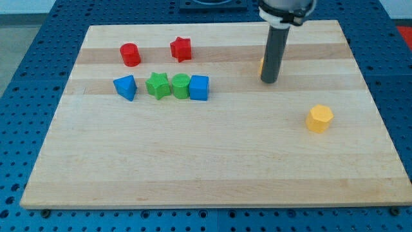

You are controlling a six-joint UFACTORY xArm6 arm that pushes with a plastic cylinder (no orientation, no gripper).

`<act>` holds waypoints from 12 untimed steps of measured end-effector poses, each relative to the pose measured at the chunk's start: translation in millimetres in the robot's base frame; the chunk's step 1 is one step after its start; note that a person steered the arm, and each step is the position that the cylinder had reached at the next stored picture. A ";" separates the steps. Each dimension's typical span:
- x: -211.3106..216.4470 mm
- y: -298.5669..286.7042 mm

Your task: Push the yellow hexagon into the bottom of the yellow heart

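One yellow hexagon (319, 118) lay at the right of the frame, well apart from my tip (270, 82), which had no pincer. It looked light, stiff and easy to slide. The yellow heart (261, 65) was almost hidden behind the rod, so a push on the hexagon's lower right face seemed best.

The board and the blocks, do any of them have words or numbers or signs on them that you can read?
None: no words, numbers, labels or signs can be read anywhere in the camera view.
The wooden board is plain wood grain.
The blocks, such as the yellow hexagon, red star and blue cube, have bare coloured faces.
The dark rod ending in my tip carries no marking that shows.
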State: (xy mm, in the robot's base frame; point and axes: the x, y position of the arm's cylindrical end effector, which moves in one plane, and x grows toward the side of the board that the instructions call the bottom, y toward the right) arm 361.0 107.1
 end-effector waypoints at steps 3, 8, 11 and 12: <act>-26.4 29.6; 163.4 178.6; 48.0 109.9; 64.2 119.6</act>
State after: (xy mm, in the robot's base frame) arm 425.2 226.7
